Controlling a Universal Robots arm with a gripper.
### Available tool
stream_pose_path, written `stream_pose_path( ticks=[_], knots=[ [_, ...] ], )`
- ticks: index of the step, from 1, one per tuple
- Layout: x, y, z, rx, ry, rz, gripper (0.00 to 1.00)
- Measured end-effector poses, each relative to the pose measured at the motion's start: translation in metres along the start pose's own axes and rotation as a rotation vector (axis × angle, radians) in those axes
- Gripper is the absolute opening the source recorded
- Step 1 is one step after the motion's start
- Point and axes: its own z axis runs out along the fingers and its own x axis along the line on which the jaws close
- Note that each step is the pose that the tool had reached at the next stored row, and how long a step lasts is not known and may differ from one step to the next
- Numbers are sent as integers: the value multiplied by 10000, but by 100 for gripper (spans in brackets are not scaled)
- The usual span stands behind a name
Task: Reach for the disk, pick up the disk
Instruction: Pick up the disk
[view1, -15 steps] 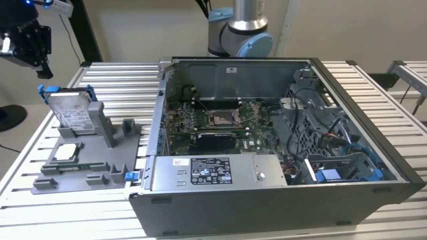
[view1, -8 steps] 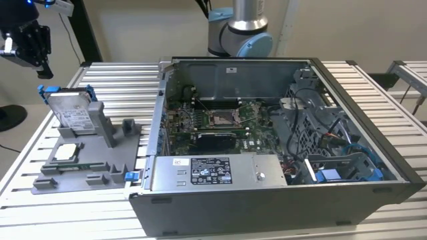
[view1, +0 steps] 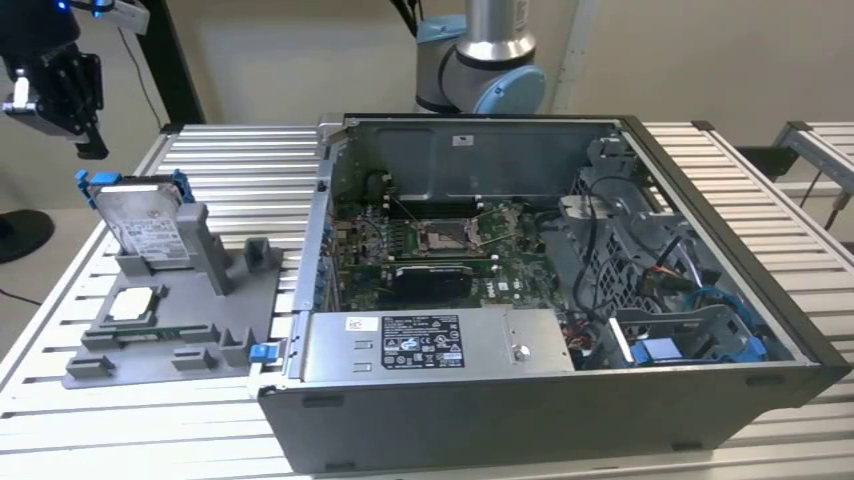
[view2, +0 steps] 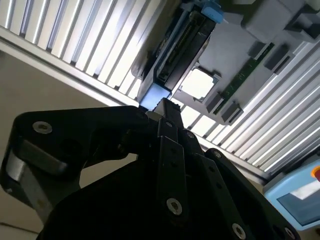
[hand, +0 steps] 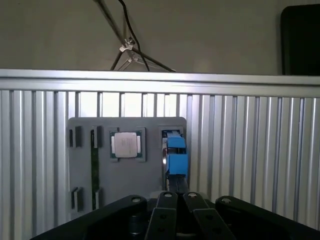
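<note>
On the slatted table (view1: 227, 160), the silver, white-labelled, blue-framed disk (view1: 142, 226) stands on edge; the empty claw (view1: 91, 150) hovers above, pinched closed.

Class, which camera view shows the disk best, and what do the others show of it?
The exterior view: the disk stands on edge in the grey holder, label face and blue bracket visible. Both wrist views catch the disk edge-on.

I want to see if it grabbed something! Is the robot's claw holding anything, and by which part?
Nothing is held. In the exterior view the gripper hangs in the air above the disk, apart from it.
</note>
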Motion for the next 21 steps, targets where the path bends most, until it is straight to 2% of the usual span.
stream_pose_path(
  ticks=[5,6,17,21],
  knots=[
    [0,0,2,1,-1,0,0],
    [0,0,2,1,-1,0,100],
    [0,-1,6,2,-1,0,100],
    [0,-2,51,2,-1,-8,100]
  ],
)
